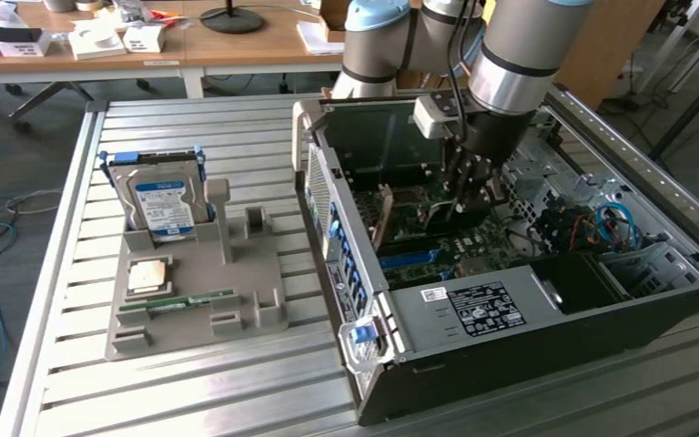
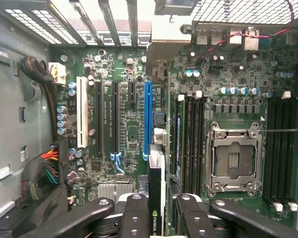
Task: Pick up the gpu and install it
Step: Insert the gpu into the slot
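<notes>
The pincer [image 2: 156, 212] is clamped on the gpu [image 2: 156, 171], held edge-on over the motherboard [image 2: 131, 129]. The card's long axis runs parallel to the blue slot [image 2: 147, 119], just beside its nearer end. It seems not yet seated.

Computer case [image 1: 471, 387] stood on the slatted table [image 1: 204, 391], toward the exterior view's right, with the fixture tray [image 1: 252, 305] beside it on the left. Hard drive [image 1: 161, 205] stood upright at the tray's far end. Gripper [image 2: 161, 218] hung inside the case over the motherboard [image 2: 238, 64]. The gpu [image 2: 156, 183] sat edge-on between its fingers, just beside a long slot [image 2: 147, 119].
</notes>
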Robot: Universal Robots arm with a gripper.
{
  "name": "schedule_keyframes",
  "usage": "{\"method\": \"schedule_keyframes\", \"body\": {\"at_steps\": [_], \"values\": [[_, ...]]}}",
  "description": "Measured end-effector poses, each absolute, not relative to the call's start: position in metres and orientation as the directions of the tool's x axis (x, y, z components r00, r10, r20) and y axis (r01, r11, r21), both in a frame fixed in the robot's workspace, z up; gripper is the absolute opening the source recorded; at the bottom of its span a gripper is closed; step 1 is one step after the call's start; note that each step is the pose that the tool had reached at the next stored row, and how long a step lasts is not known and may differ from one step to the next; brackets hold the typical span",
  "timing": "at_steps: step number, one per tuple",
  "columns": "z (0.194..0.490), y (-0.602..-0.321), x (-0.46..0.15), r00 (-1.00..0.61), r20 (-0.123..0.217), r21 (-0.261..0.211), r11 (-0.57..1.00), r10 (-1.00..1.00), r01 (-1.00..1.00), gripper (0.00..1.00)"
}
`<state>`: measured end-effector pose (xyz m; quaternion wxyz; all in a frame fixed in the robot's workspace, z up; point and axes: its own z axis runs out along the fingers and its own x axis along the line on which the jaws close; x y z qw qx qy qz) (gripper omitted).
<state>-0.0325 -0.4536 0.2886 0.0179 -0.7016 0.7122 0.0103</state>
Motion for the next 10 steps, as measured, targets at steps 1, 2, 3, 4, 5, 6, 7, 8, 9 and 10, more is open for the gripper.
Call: {"method": "schedule_keyframes", "body": {"at_steps": [1,2,3,4,5,6,7,8,9,10], "values": [[0.2886,-0.4542,-0.0325,-0.015,-0.04,-0.01,0.015,-0.999,-1.0,0.26],[0.2886,-0.4549,-0.0325,-0.015,-0.04,-0.01,0.015,-0.999,-1.0,0.26],[0.2887,-0.4559,-0.0325,-0.015,-0.04,-0.01,0.015,-0.999,-1.0,0.26],[0.2886,-0.4563,-0.0326,-0.015,-0.04,-0.01,0.015,-0.999,-1.0,0.26],[0.2886,-0.4567,-0.0326,-0.015,-0.04,-0.01,0.015,-0.999,-1.0,0.26],[0.2886,-0.4569,-0.0326,-0.015,-0.04,-0.01,0.015,-0.999,-1.0,0.26],[0.2886,-0.4569,-0.0325,-0.015,-0.04,-0.01,0.015,-0.999,-1.0,0.26],[0.2886,-0.4569,-0.0325,-0.015,-0.04,-0.01,0.015,-0.999,-1.0,0.26],[0.2882,-0.4569,-0.0326,-0.015,-0.04,-0.01,0.015,-0.999,-1.0,0.26],[0.2874,-0.4569,-0.0326,-0.015,-0.04,-0.01,0.015,-0.999,-1.0,0.26]]}}
